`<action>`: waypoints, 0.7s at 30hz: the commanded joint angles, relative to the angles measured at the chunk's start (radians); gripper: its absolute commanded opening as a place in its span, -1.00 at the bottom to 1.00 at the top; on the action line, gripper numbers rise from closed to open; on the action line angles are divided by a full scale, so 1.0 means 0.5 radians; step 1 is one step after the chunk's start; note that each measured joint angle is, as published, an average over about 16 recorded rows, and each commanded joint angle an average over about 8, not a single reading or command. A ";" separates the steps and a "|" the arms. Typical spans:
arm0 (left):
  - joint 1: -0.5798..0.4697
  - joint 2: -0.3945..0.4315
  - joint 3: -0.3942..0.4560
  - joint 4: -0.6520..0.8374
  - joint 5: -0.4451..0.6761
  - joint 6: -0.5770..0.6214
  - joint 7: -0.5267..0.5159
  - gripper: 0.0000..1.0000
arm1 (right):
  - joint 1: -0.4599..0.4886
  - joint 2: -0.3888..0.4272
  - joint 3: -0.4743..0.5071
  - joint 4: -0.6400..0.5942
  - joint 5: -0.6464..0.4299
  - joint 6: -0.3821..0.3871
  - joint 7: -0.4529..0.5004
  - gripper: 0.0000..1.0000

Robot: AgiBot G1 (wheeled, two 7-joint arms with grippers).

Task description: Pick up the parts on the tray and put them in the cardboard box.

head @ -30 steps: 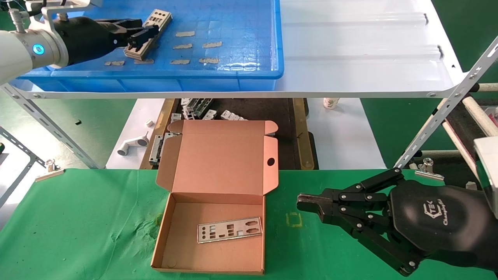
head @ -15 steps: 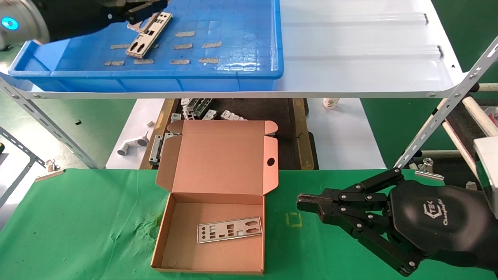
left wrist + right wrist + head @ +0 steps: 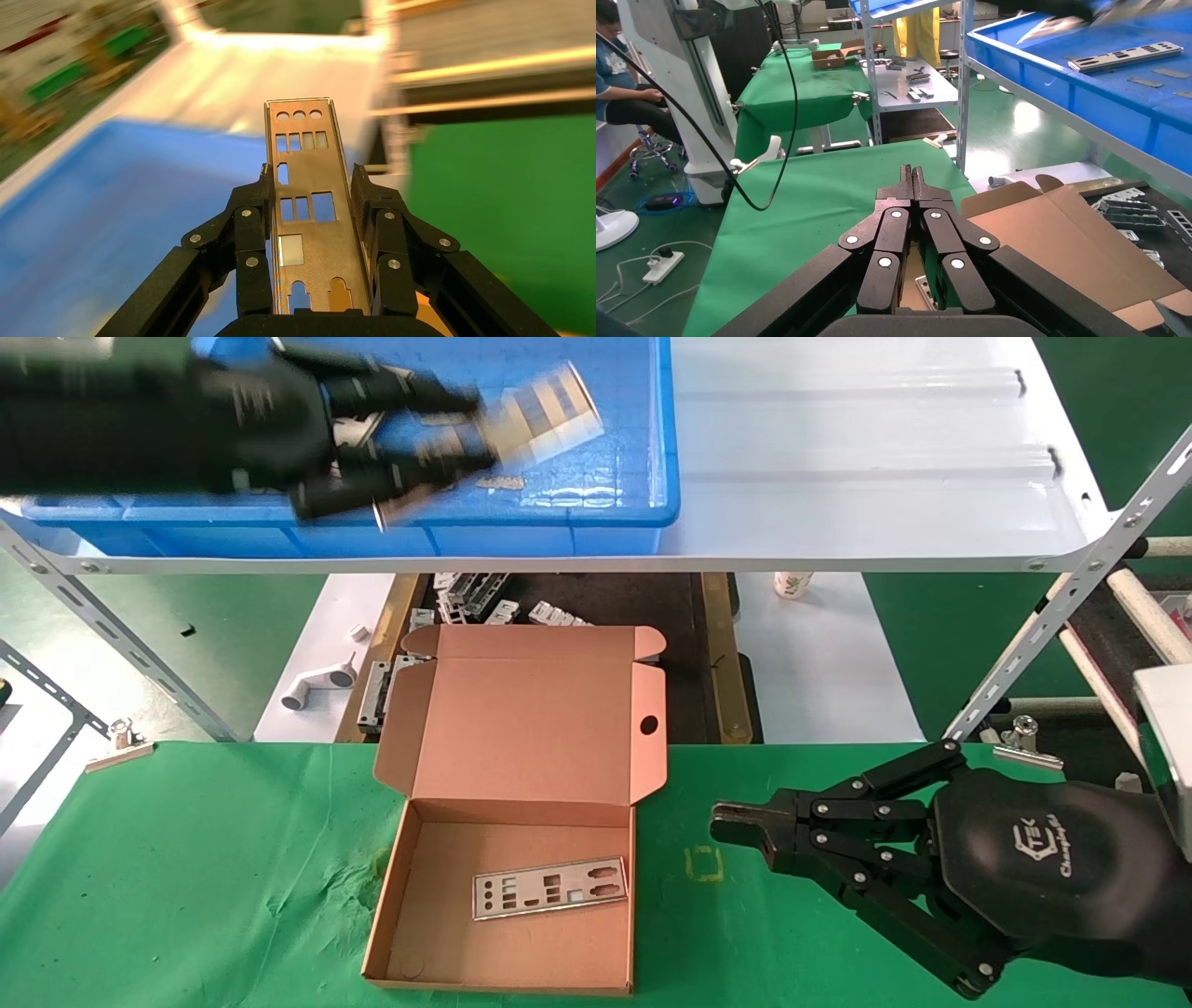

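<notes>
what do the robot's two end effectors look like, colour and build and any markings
Both are black. The right end effector has bare linkage fingers with silver rivets and a glossy rounded housing with white lettering. The left end effector shows the same riveted black linkage.

Shiny punched metal plate [image 3: 307,203], glossy blue plastic tray [image 3: 615,477], matt corrugated cardboard box [image 3: 521,747], creased green cloth counter [image 3: 186,859].

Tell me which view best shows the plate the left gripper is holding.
The left wrist view: the plate sits sharp between the left gripper fingers, cut-outs clear. The head view shows it only as a streak over the tray; in the right wrist view I cannot make it out.
</notes>
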 commanded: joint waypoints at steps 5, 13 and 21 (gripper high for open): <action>0.204 -0.094 0.207 -0.403 -0.102 0.133 0.083 -1.00 | 0.000 0.000 0.000 0.000 0.000 0.000 0.000 -1.00; 0.531 -0.239 0.554 -0.848 -0.230 0.063 0.033 -1.00 | 0.000 0.000 0.000 0.000 0.000 0.000 0.000 -1.00; 0.774 -0.149 0.709 -0.864 -0.042 -0.175 0.127 -1.00 | 0.000 0.000 0.000 0.000 0.000 0.000 0.000 -1.00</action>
